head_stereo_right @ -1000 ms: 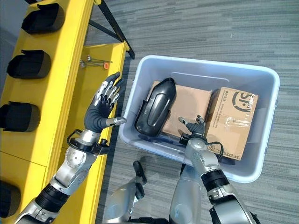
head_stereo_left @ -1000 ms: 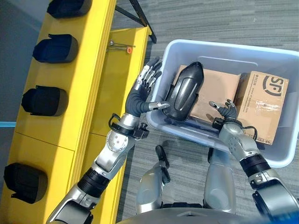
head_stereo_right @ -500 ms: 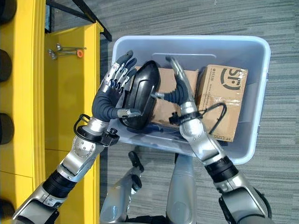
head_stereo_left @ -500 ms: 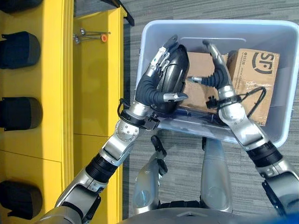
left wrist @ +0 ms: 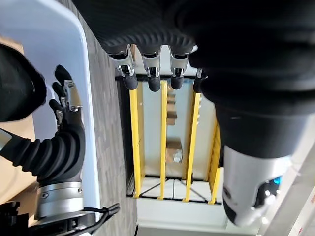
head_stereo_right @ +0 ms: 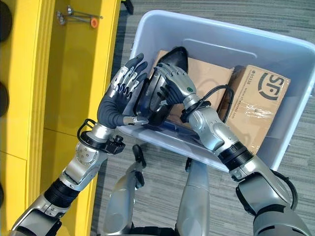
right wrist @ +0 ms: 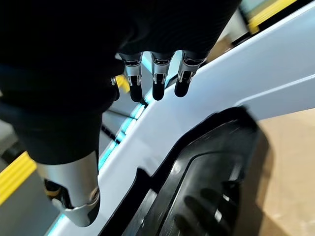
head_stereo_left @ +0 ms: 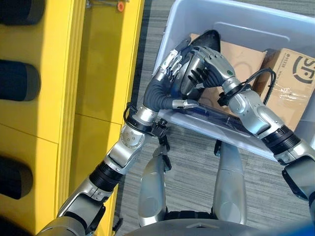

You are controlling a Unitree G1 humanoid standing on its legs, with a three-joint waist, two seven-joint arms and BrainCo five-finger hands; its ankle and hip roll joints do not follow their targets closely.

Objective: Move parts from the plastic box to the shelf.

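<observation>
Step in hand: taking hold of the black part [head_stereo_right: 158, 93] with both hands, before any lift.
Black part: standing on edge inside the plastic box [head_stereo_right: 206, 34], leaning at the wall nearest the yellow shelf [head_stereo_right: 81, 73], beside two cardboard boxes [head_stereo_right: 256, 103].
Left hand [head_stereo_right: 118, 101]: outside the box wall, fingers straight and spread against the part's shelf-side face, thumb under its lower end.
Right hand [head_stereo_right: 173, 81]: laid over the part's other face, fingers straight and spread over it.
Next move, as I judge it: squeeze evenly, raise the part clear of the rim, then swing it toward the shelf.
Watch for: the smooth shell slipping between the palms.
</observation>
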